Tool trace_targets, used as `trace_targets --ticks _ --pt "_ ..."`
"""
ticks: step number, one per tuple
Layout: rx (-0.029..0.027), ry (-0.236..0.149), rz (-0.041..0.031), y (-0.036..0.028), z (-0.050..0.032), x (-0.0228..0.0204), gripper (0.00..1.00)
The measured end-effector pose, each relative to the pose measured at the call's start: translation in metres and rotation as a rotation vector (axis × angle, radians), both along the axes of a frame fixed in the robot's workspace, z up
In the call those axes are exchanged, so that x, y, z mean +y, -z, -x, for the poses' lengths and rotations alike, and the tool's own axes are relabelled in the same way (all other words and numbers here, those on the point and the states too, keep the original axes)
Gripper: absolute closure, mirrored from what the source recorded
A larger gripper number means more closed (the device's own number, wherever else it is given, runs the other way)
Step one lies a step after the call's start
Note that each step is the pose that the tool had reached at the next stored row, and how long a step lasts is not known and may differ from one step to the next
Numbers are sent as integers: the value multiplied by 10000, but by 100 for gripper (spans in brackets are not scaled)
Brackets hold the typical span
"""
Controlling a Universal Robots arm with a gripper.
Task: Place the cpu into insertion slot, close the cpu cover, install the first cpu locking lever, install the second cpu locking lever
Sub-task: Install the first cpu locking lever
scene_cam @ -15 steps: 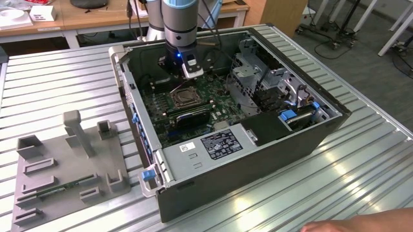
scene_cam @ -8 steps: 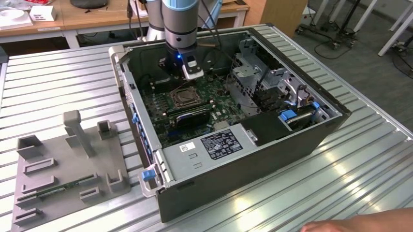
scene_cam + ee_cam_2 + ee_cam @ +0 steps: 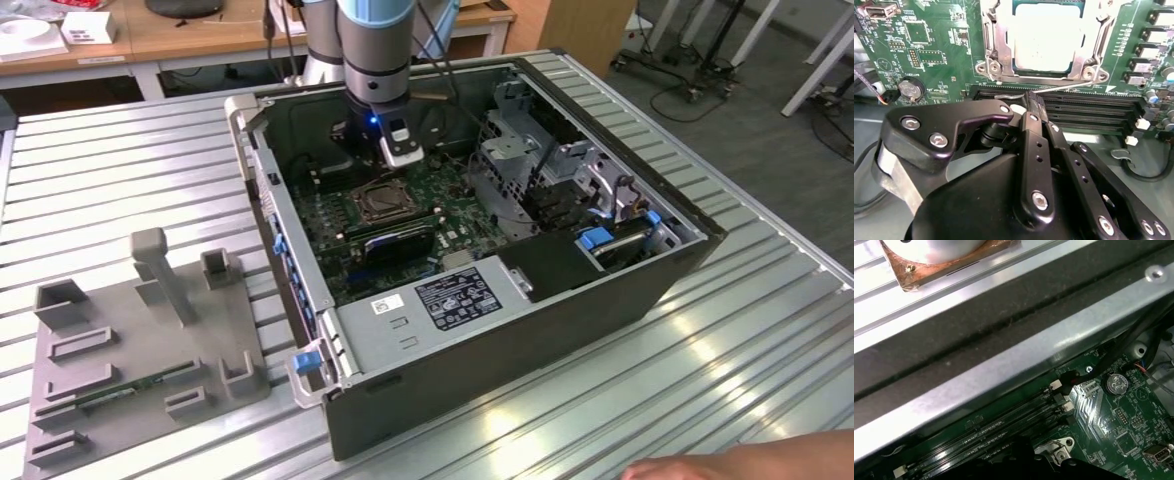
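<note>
The cpu (image 3: 1049,37) shows its pale silver top inside the insertion slot (image 3: 380,200) on the green board. Flat over it lies the cpu cover (image 3: 991,45), its silver frame ringing the chip. A thin silver locking lever (image 3: 1069,86) runs along the socket's edge beside the memory slots, and its end meets my fingertips. My gripper (image 3: 1035,101) is shut, black fingers together just beside the socket; whether the lever is pinched between them I cannot tell. In the exterior view the gripper (image 3: 400,152) hangs inside the open computer case just behind the socket.
Long black memory slots (image 3: 1094,107) lie under the fingers. A coin battery (image 3: 910,89) sits on the board. The grey drive cage (image 3: 514,150) and the power supply (image 3: 441,300) crowd the case. A grey fixture (image 3: 147,340) lies at the exterior view's left. A hand (image 3: 721,465) shows at the near edge.
</note>
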State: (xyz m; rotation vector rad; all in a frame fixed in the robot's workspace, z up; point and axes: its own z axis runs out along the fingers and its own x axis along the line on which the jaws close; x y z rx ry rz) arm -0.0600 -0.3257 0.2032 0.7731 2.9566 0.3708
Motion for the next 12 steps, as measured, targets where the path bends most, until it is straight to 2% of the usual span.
trace_targets --ticks 7,12 --pt "-1 0 1 69 -4 0 89" --pt "-1 0 39 98 -13 0 89"
